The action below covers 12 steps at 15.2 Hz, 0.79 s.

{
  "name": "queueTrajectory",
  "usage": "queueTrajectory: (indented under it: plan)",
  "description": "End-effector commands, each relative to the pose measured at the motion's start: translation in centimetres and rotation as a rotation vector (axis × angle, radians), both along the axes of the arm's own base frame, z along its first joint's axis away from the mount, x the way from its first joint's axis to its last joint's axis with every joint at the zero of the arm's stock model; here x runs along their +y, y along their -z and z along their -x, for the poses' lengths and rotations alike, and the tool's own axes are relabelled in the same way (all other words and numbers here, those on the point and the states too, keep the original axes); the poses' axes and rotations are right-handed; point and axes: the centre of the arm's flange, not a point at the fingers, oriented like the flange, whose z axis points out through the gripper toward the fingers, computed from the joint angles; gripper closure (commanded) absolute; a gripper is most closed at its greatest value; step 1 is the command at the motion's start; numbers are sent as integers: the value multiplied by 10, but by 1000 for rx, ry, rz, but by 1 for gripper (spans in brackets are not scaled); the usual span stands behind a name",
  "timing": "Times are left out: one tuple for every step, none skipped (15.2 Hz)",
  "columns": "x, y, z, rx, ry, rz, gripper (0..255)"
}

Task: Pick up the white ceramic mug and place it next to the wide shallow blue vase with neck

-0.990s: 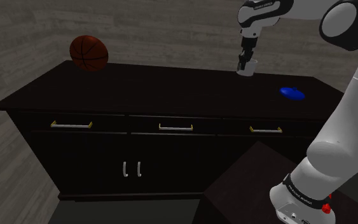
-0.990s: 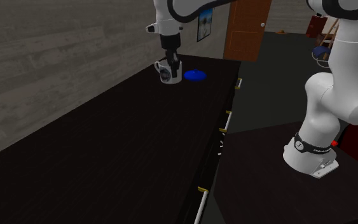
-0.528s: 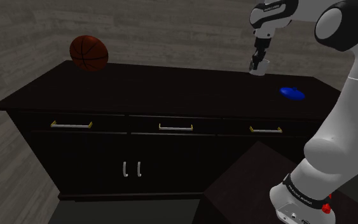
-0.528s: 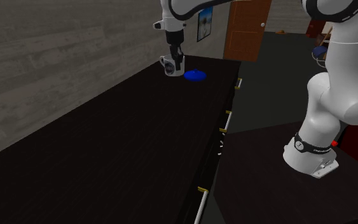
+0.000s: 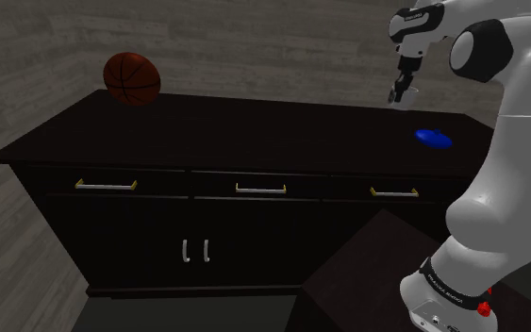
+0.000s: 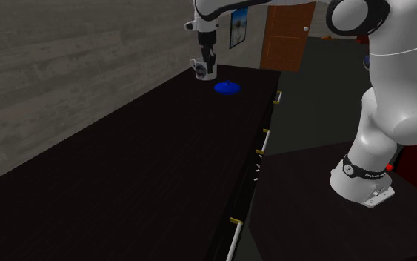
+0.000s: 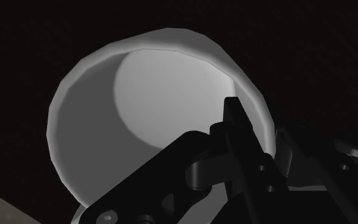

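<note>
Wrist view shows gripper (image 7: 258,125) clasping the mug (image 7: 139,108) wall

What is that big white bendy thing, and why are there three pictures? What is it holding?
That is a robot arm, white with dark joints. At its end is a black gripper, like two fingers. Two pictures come from cameras standing nearby, on different sides. The third comes from a camera on the hand, looking into a white mug. The gripper pinches the mug's rim, one finger inside and one outside. Below is a dark cabinet. On it sit a flat blue vase, near the mug, and a basketball at the other end.
</note>
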Motion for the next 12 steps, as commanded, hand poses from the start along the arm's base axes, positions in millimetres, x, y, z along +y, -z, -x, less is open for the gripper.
queueTrajectory:
  plan:
    - [-24,1,11,0,-2,0,255]
    - [-36,1,16,0,-2,0,255]
    - [-48,1,21,0,-2,0,255]
    - [-60,1,26,0,-2,0,255]
    - [-73,1,31,0,-2,0,255]
    - [-85,1,36,0,-2,0,255]
    - [-97,1,41,0,-2,0,255]
    - [-105,0,44,0,-2,0,255]
    - [-105,6,44,0,-2,0,255]
    - [-105,11,44,0,-2,0,255]
    - [-105,16,44,0,-2,0,255]
    - [-105,22,44,0,-2,0,255]
